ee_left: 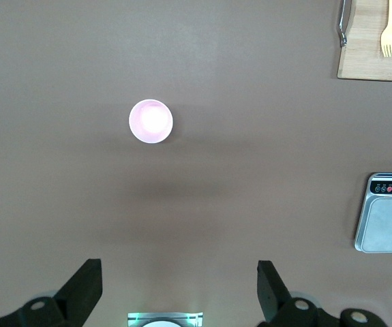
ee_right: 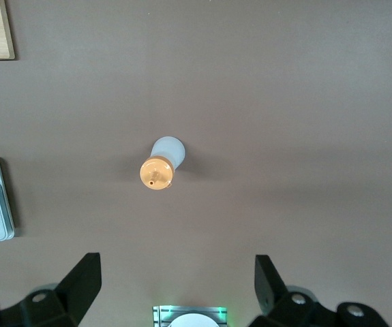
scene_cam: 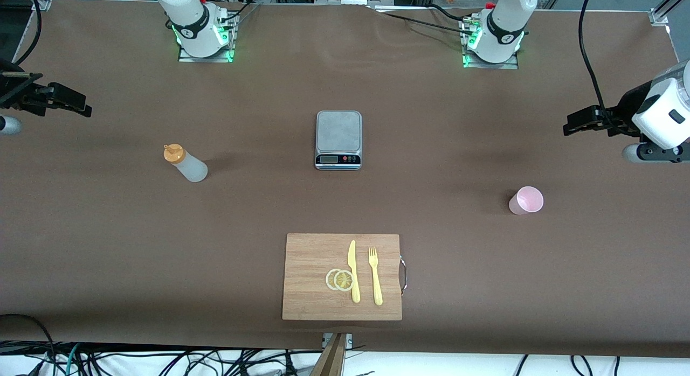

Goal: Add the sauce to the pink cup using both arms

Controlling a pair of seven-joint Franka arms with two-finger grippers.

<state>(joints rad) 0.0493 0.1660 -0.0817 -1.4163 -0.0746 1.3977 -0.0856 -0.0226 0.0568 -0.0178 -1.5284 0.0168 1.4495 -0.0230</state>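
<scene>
The sauce bottle [scene_cam: 186,163], whitish with an orange cap, stands upright toward the right arm's end of the table. It also shows from above in the right wrist view [ee_right: 163,163]. The pink cup [scene_cam: 526,200] stands upright and empty toward the left arm's end, and the left wrist view looks down into the cup [ee_left: 151,121]. My right gripper [scene_cam: 82,108] hangs open high over its end of the table, apart from the bottle; its jaws [ee_right: 178,264] hold nothing. My left gripper [scene_cam: 568,128] hangs open over the other end, apart from the cup, jaws [ee_left: 179,267] wide and empty.
A grey kitchen scale [scene_cam: 338,139] sits mid-table between the bottle and the cup. Nearer the front camera lies a wooden cutting board [scene_cam: 310,257] carrying a yellow knife [scene_cam: 353,271], a yellow fork [scene_cam: 375,276] and two lemon slices [scene_cam: 339,279].
</scene>
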